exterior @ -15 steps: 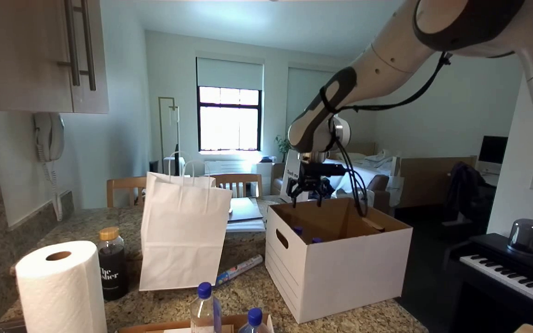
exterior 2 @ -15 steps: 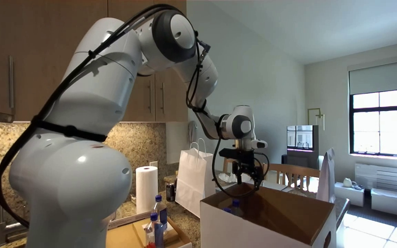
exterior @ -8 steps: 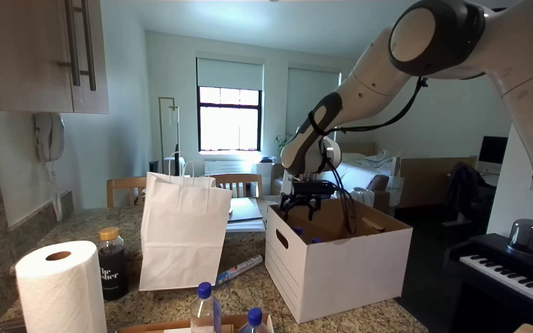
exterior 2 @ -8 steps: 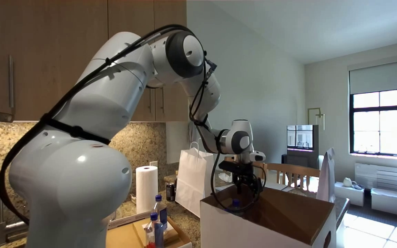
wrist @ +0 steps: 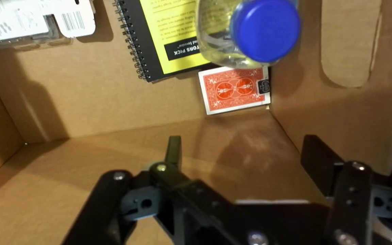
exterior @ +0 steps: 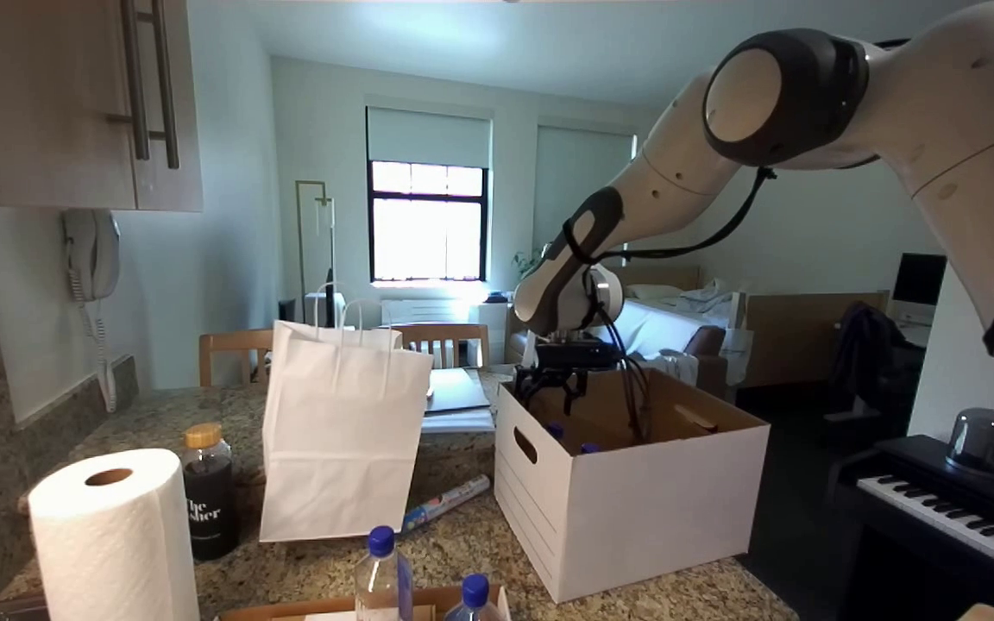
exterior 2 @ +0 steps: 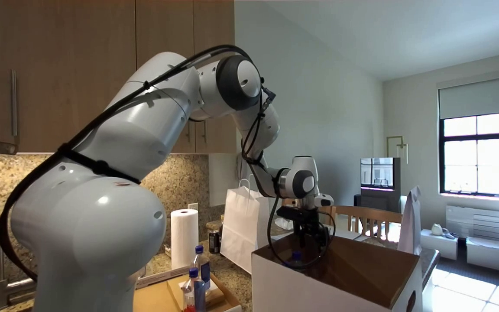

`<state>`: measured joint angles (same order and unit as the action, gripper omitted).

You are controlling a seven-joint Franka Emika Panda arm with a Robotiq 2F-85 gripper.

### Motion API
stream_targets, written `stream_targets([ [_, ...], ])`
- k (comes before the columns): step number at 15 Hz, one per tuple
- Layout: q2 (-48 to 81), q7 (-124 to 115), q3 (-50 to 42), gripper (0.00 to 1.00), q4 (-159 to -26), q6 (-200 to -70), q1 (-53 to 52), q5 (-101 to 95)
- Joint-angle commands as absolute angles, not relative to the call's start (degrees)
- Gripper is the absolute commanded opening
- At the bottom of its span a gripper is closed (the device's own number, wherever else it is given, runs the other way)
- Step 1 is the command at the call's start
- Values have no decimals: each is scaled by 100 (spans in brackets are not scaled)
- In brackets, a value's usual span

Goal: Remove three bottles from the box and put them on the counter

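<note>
The white-sided cardboard box (exterior: 661, 509) stands on the granite counter (exterior: 462, 539). Two blue bottle caps (exterior: 555, 430) (exterior: 589, 448) show inside it, near its side with the handle hole. My gripper (exterior: 549, 398) is open and empty, its fingertips at or just below the rim level; in an exterior view (exterior 2: 312, 242) it overlaps the box opening. In the wrist view, one clear bottle with a blue cap (wrist: 266, 30) stands ahead of the open fingers (wrist: 243, 149), not between them. Two more bottles (exterior: 383, 586) (exterior: 474, 608) stand outside, on a low cardboard tray (exterior 2: 158, 299).
Inside the box lie a red card deck (wrist: 235, 90), a yellow-black notebook (wrist: 172, 41) and a white package (wrist: 12, 20). Beside the box stand a white paper bag (exterior: 342, 440), a marker-like tube (exterior: 449, 503), a dark bottle (exterior: 210, 504) and a paper towel roll (exterior: 117, 543).
The arm has come down, and the gripper has dropped from above the box to its rim, shifting toward the handle-hole side. The fingers stay open; box and bottles have not moved.
</note>
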<state>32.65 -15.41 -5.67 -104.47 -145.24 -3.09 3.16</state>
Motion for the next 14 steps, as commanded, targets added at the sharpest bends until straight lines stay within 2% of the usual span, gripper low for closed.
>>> stream_targets([
  [1, 3512, -1520, -460, 59, -10094, -14247, -198, 386],
  [7, 3643, -1518, -409, 19, -9781, -13198, 25, 655],
  [9, 3616, -1546, -423, 8, -9720, -13068, 101, 719],
  [11, 3544, -1506, -390, 9, -9682, -13031, 199, 836],
  [12, 3520, -1466, -355, 37, -9659, -13030, 245, 912],
  [13, 3469, -1413, -311, 35, -9660, -12979, 273, 982],
  [14, 3423, -1363, -265, 37, -9691, -13001, 296, 1040],
])
